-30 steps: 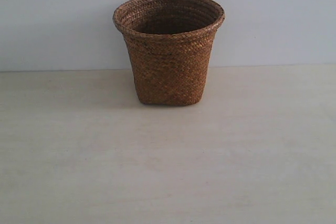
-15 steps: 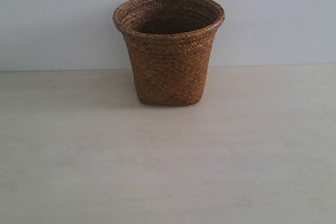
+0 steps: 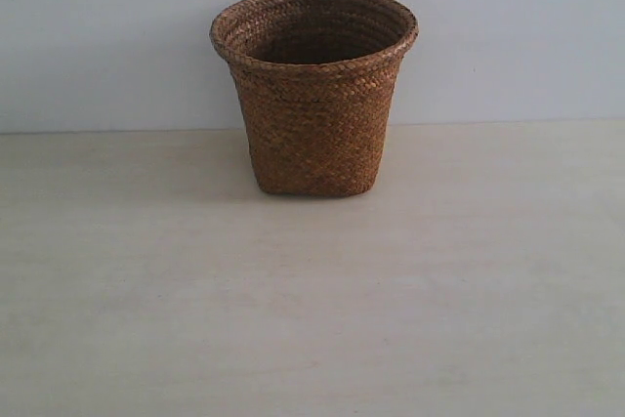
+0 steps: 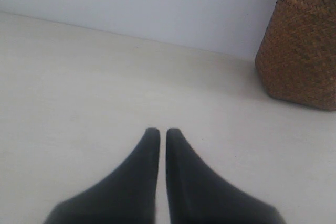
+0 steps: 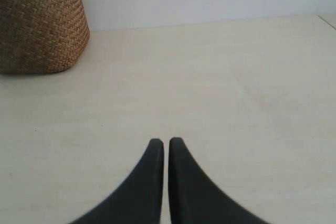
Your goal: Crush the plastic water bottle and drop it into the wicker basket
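The brown wicker basket (image 3: 314,95) stands upright at the back of the pale table, near the wall. Its woven side also shows in the left wrist view (image 4: 302,40) and in the right wrist view (image 5: 39,22). The plastic water bottle is not in any view; the inside of the basket that shows is dark and I cannot tell its contents. My left gripper (image 4: 163,131) is shut with nothing between its black fingers, well short of the basket. My right gripper (image 5: 165,141) is shut and empty too. Neither arm appears in the exterior view.
The pale wooden table (image 3: 312,319) runs up to a light grey-blue wall (image 3: 508,36). Only the basket stands on it in these views.
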Controlling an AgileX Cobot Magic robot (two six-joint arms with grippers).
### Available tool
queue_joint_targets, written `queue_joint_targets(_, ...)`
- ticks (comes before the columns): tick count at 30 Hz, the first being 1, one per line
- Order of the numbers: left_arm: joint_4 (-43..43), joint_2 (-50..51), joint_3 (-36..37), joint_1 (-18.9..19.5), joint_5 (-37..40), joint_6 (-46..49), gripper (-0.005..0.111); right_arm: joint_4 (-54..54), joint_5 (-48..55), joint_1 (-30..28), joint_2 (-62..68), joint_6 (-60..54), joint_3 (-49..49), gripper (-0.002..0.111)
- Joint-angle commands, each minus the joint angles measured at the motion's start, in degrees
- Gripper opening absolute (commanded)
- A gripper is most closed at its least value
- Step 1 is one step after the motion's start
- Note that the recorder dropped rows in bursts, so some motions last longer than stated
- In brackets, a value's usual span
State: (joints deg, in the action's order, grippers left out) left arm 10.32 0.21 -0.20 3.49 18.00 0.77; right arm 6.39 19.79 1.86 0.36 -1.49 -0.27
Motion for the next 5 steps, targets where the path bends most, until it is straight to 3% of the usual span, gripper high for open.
queue_joint_targets(1, 0.2, -0.2, 0.2, 0.2, -0.4, 0.4, 0.004, -0.6, -0.7, -0.3, -0.4, -0.1, 0.3, 0.0)
queue_joint_targets(5, 0.2, -0.2, 0.2, 0.2, -0.4, 0.4, 0.004, -0.6, -0.7, -0.3, -0.4, -0.1, 0.3, 0.0)
